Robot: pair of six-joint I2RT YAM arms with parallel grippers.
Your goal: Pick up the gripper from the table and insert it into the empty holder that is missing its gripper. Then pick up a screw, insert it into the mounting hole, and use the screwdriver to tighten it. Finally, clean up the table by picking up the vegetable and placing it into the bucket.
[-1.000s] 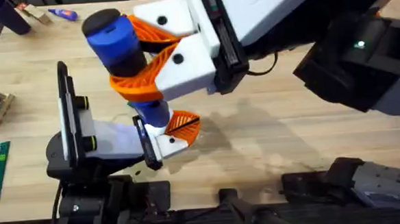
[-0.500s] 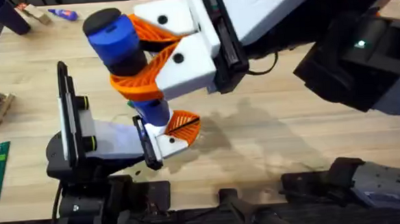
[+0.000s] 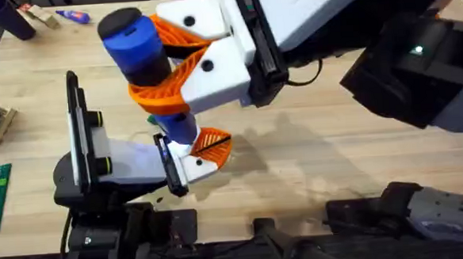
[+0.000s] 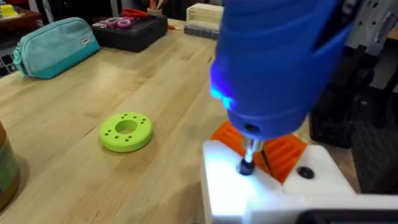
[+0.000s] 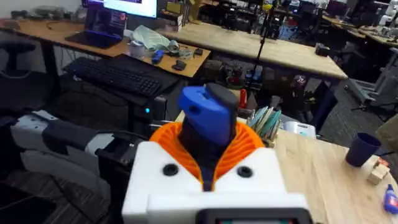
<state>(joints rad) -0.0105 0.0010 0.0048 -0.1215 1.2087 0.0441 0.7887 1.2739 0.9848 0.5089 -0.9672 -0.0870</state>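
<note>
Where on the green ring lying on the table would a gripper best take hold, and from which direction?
Across the green ring's rim, coming straight down from above: it lies flat on the wooden table, so one finger could drop into its centre hole and the other outside. A side approach looks poor, since it sits low.

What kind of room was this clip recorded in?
Probably a robotics lab or workshop: long wooden workbenches, a black computer keyboard beside a lit monitor, and a black tray of hand tools.

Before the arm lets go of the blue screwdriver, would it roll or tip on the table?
Probably both. The screwdriver has a thick round handle over a thin bit, so standing alone it likely tips. Lying flat, its cylindrical body would probably roll. The right gripper's ribbed pads seem to hold it firmly.
</note>
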